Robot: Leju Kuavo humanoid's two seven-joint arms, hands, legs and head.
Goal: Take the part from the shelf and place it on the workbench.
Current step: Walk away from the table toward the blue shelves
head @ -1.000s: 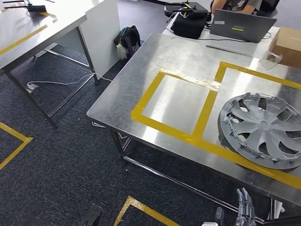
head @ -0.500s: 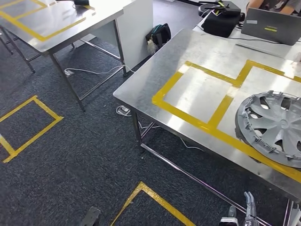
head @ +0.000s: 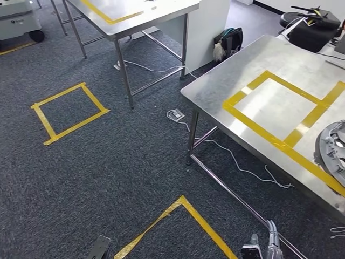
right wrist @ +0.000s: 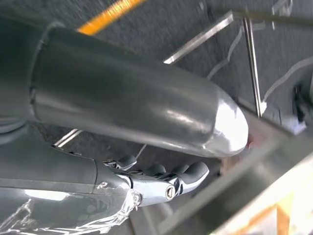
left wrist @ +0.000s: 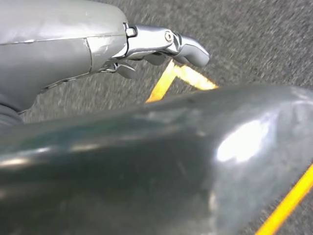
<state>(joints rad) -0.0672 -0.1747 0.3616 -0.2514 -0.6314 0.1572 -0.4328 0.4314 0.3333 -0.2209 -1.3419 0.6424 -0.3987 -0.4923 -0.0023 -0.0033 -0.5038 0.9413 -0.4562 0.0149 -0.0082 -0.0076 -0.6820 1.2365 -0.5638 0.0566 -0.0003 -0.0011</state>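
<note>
Part (head: 333, 154) already on worktop (head: 260, 81), looks placed. Both hands hang empty: left (left wrist: 147, 46), right (right wrist: 162, 181), fingers loosely straight. Next: probably walk back to shelf.

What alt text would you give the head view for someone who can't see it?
A steel workbench marked with yellow tape squares stands on dark carpet, a grey wheel cover lying at its right edge. A second steel table stands behind, yellow tape squares mark the floor, and the robot's right hand hangs empty below.

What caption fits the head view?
Hubcap lies on the taped steel workbench; right hand hangs empty beside it.
</note>
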